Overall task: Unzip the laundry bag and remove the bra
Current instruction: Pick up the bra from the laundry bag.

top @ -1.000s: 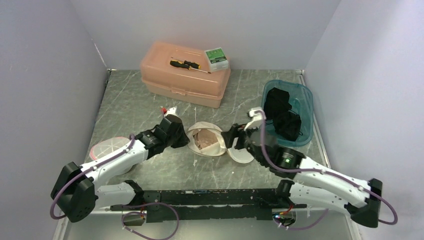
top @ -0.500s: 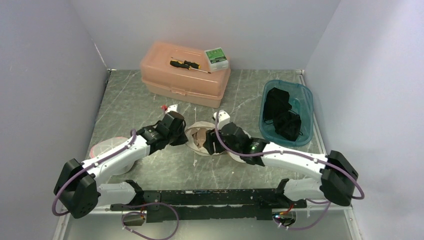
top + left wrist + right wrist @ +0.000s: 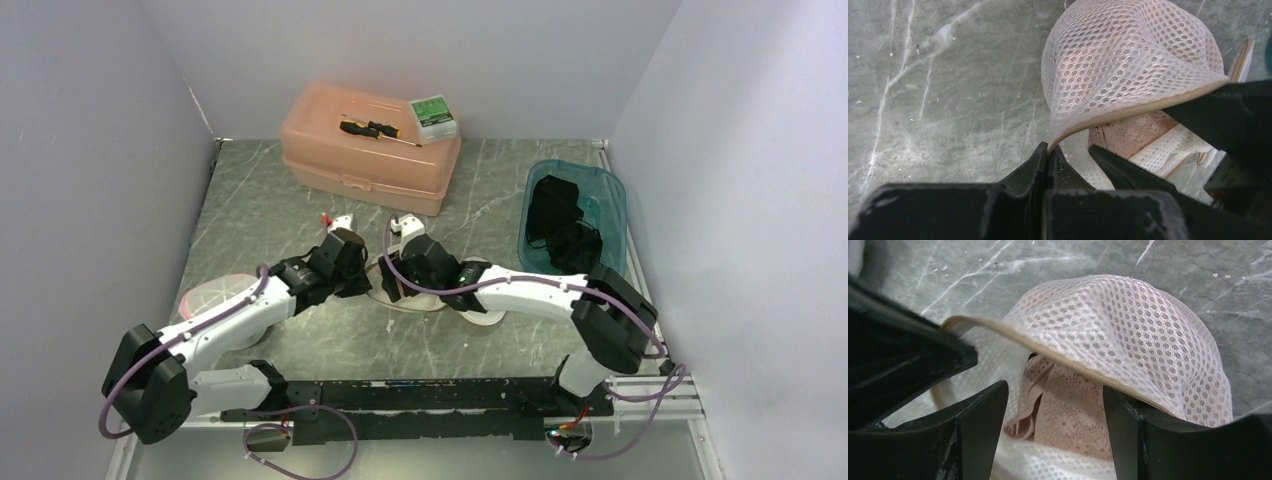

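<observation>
Laundry bag (image 3: 1128,65) at table (image 3: 260,200) centre, unzipped; left end effector (image 3: 1050,150) pinches its zipper rim, propping the mouth open so right end effector (image 3: 1054,392), spread, can straddle the bra (image 3: 1073,415) inside. Bra not out yet.

Two arms, a left arm (image 3: 225,322) and a right arm (image 3: 530,290), one bag (image 3: 1128,60), one bra (image 3: 1068,410), one toolbox (image 3: 370,165), two screwdrivers (image 3: 375,129), one small green box (image 3: 432,115), one teal bin (image 3: 612,192), one pink disc (image 3: 202,298), one white disc (image 3: 487,317)
</observation>
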### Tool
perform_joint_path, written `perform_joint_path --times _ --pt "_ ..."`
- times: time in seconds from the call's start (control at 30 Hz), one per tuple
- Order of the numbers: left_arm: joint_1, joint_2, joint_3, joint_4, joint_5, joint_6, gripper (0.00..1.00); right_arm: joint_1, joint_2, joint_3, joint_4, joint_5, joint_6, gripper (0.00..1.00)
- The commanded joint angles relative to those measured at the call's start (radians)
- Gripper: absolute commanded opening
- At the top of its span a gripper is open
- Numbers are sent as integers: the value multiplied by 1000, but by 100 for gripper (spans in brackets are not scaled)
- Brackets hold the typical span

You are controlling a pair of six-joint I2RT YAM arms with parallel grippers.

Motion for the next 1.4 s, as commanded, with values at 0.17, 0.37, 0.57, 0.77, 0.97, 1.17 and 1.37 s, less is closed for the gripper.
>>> perform_joint_path --times 0.17,0.37,0.57,0.77,0.97,1.17,1.37 --pt "1 -85 -52 28 24 12 3 15 102 79 -2 142 4 73" --pt "1 -73 -65 61 63 13 3 31 148 107 -12 192 8 74" --pt "1 -75 -85 92 85 2 3 50 185 124 -45 215 17 75" --pt "0 -72 -103 120 103 -10 3 56 217 141 -78 217 4 57" --pt "2 -81 -106 116 95 -11 3 56 198 122 -92 247 10 18" --pt "1 -87 -100 98 78 -10 3 56 106 90 -81 227 -7 0" --pt "1 -88 -92 85 59 -10 3 55 -40 23 -37 123 -39 0"
